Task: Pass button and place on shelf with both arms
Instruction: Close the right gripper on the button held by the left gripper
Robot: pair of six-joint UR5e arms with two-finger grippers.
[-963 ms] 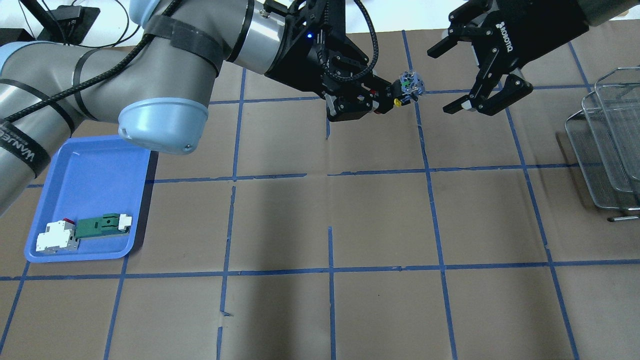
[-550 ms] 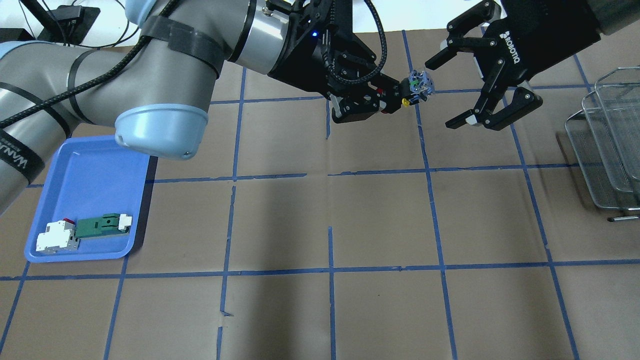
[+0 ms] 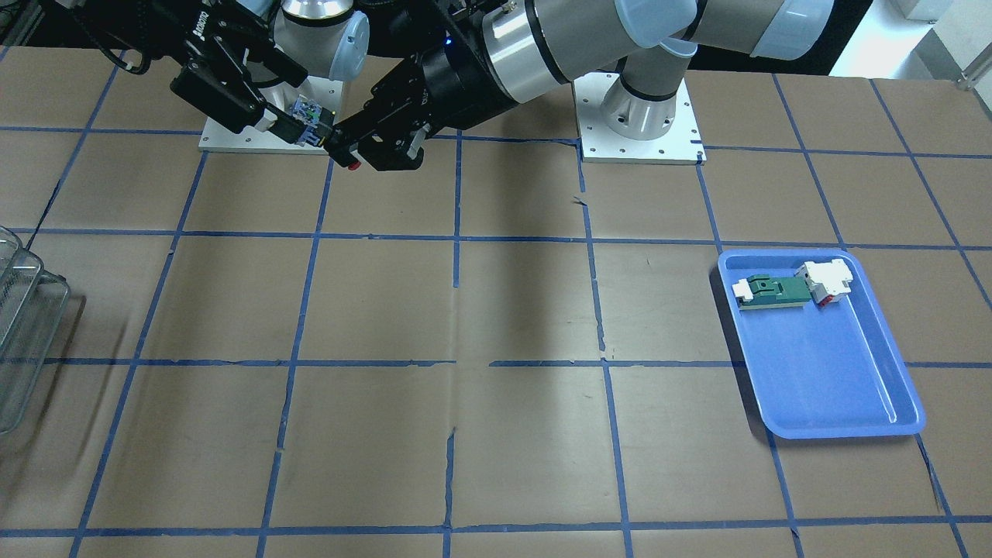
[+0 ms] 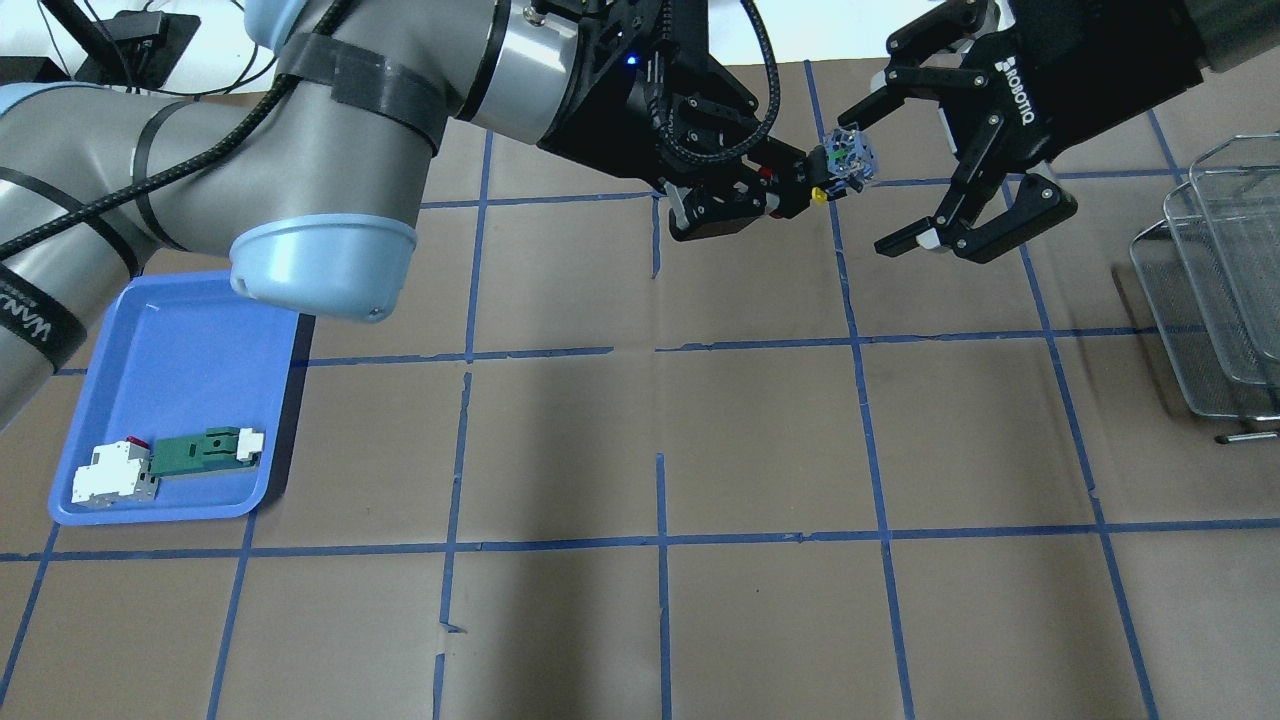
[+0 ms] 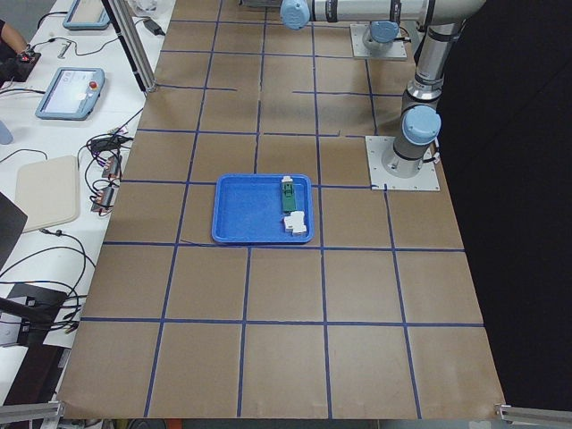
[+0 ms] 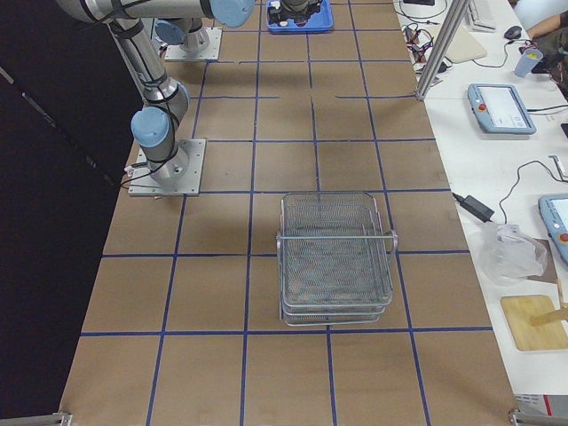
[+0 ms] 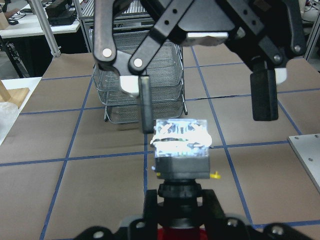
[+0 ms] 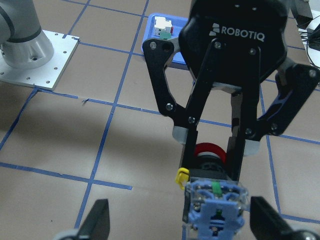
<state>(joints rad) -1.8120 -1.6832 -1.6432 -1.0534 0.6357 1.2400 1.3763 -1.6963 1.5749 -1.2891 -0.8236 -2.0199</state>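
Observation:
My left gripper (image 4: 795, 188) is shut on the button (image 4: 848, 160) by its black collar and holds it in the air over the table's far side. The red cap (image 8: 210, 150) sits between its fingers and the blue-and-white block (image 7: 181, 142) points at my right gripper (image 4: 885, 172). The right gripper is open, with one finger (image 7: 264, 95) on each side of the block, not touching it. The wire-mesh shelf (image 4: 1215, 280) stands at the right edge, also seen in the right side view (image 6: 335, 257).
A blue tray (image 4: 180, 350) at the left holds a green-and-white flat part (image 4: 205, 450) and a white blocky part (image 4: 110, 475). The left arm's elbow (image 4: 320, 260) hangs over the tray's far corner. Brown paper with blue tape lines covers the table.
The left gripper has carried the button a little right and farther away. The open right gripper has moved left, so its fingers now flank the block.

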